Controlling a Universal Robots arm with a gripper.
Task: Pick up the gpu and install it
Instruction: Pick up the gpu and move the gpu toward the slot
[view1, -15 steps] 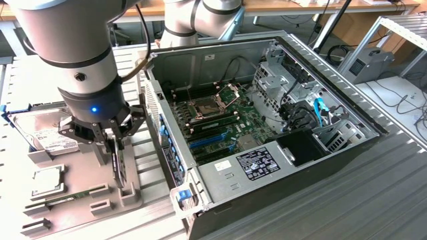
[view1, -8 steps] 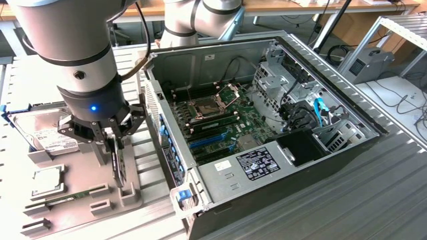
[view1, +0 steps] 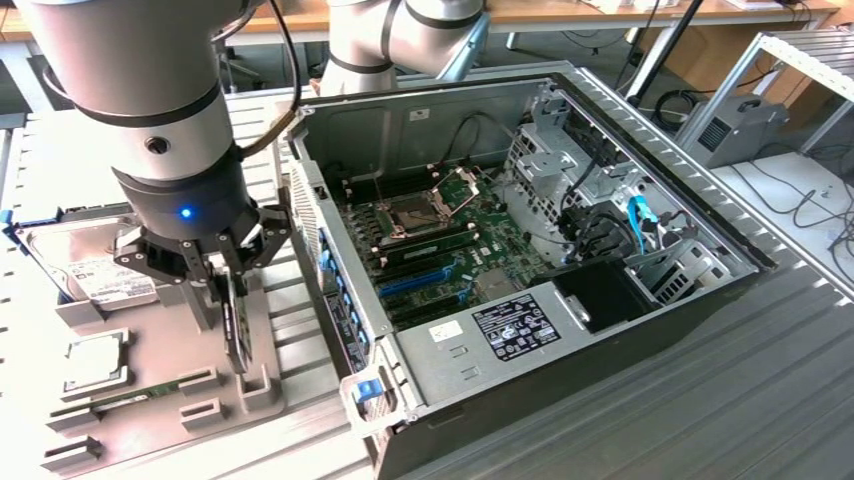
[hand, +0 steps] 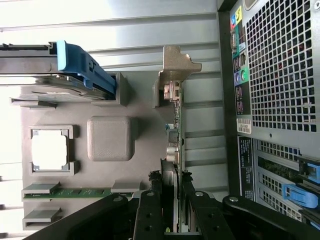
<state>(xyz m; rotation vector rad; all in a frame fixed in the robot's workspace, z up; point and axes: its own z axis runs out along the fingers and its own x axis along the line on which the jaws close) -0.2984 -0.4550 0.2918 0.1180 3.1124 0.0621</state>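
Note:
The gpu (view1: 242, 335) stands on edge in a slot of the grey holder tray (view1: 158, 330), beside the open computer case (view1: 607, 330). It shows as a thin green card. In the wrist view the gpu (hand: 176, 125) runs edge-on away from the camera, ending in its silver bracket (hand: 176, 62). My gripper (view1: 230, 300) hangs straight down over the card, one black finger on each side. Seen from the wrist, the gripper (hand: 171, 176) has its fingers pressed against both faces of the card, shut on it. The card's lower edge still rests in the holder.
On the holder tray (hand: 145, 165) lie a silver hard drive (view1: 91, 270) with a blue carrier (hand: 85, 62), a square processor (view1: 94, 362) and a narrow memory stick (view1: 150, 390). Inside the case, blue expansion slots (view1: 414, 283) sit on the motherboard. The case's perforated rear wall (hand: 280, 65) stands close beside the card.

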